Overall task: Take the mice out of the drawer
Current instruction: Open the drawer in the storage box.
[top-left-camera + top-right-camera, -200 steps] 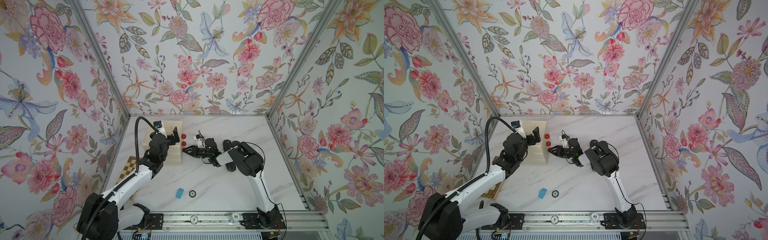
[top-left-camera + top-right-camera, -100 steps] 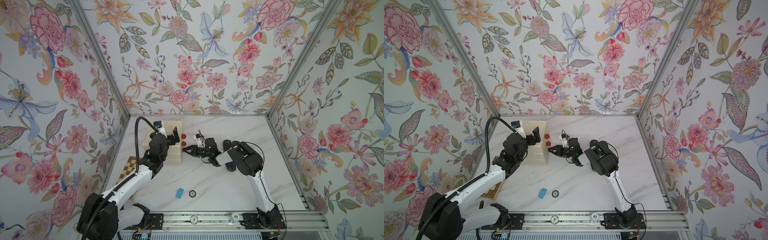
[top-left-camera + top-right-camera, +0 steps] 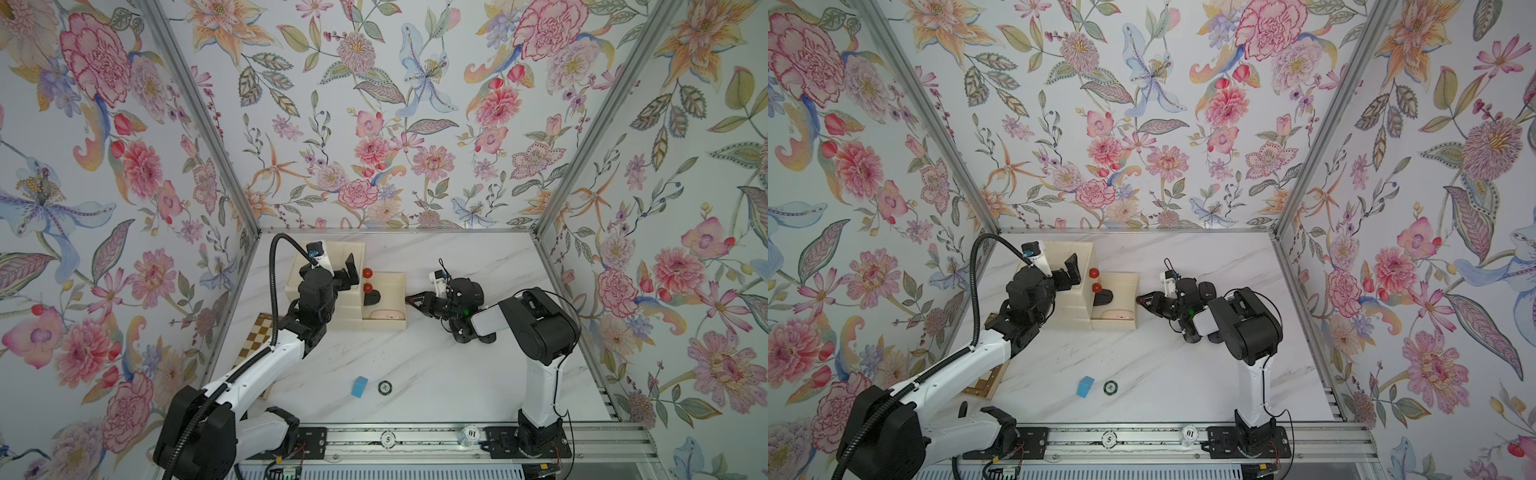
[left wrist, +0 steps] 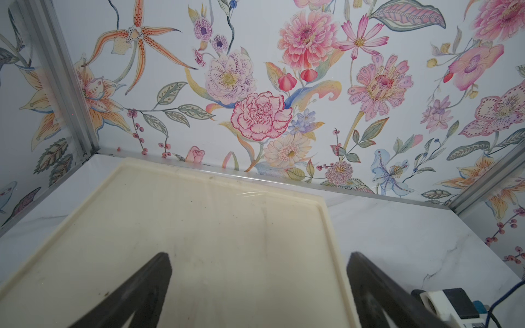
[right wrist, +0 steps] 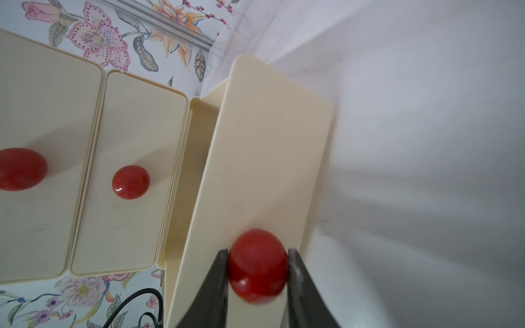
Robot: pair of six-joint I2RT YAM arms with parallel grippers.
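The cream drawer unit (image 3: 328, 266) stands at the table's back left. Its bottom drawer (image 3: 400, 291) is pulled out. Inside lie a black mouse (image 3: 371, 297) and a pale pink mouse (image 3: 386, 314), both also in a top view (image 3: 1102, 297) (image 3: 1116, 314). My right gripper (image 3: 409, 299) (image 5: 258, 251) is shut on the red knob (image 5: 257, 272) of that drawer's front (image 5: 264, 159). My left gripper (image 3: 351, 272) (image 4: 258, 255) hangs open over the unit's flat top (image 4: 213, 227), holding nothing.
Two more red knobs (image 3: 367, 273) (image 3: 368, 287) mark the shut drawers. A blue block (image 3: 359, 386) and a round chip (image 3: 385, 387) lie near the front. A checkered board (image 3: 259, 336) sits by the left wall. Dark rounded shapes (image 3: 461, 332) under my right forearm are unclear.
My right gripper has closed on the bottom drawer's red knob and drawn back to the right, sliding the drawer out and uncovering the two mice. The left arm has stayed still.
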